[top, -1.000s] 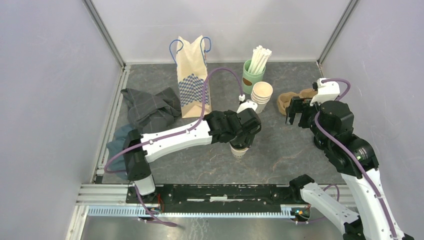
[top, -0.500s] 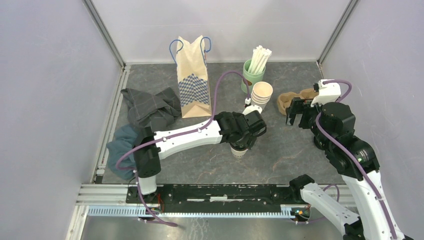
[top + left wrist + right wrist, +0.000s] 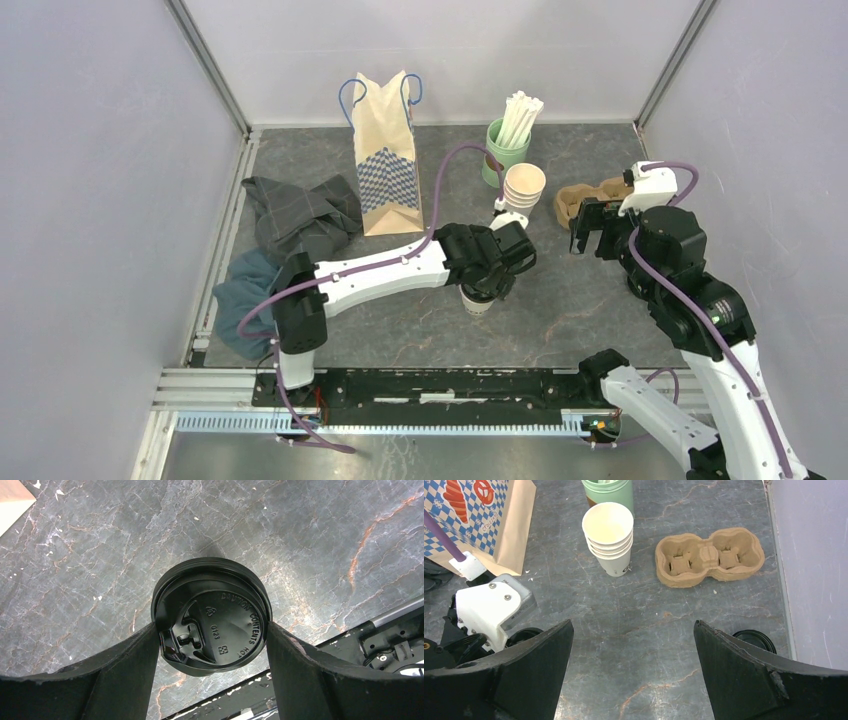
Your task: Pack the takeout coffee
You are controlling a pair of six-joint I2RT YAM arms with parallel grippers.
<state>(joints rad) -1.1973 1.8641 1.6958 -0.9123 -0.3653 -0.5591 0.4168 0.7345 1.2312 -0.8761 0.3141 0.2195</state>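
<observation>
Robot test cell in a laboratory. Plain panel walls (image 3: 100, 200) enclose the table (image 3: 560, 310) on three sides. Aluminium rails (image 3: 215, 385) border the table. The left arm (image 3: 370, 278) and right arm (image 3: 735, 400) are bolted at its near edge.

Counter (image 3: 580, 300) is a dark grey marbled stone-look with pale and rust veins, and the left wrist view shows a soft glare patch on it. Plain pale lilac-grey panels box it in: left wall (image 3: 90, 200), back wall (image 3: 450, 50), right wall (image 3: 780, 120), joined by aluminium corner posts (image 3: 207, 65). A slotted aluminium rail (image 3: 400, 423) runs along the near edge; light is even, shadows faint.
</observation>
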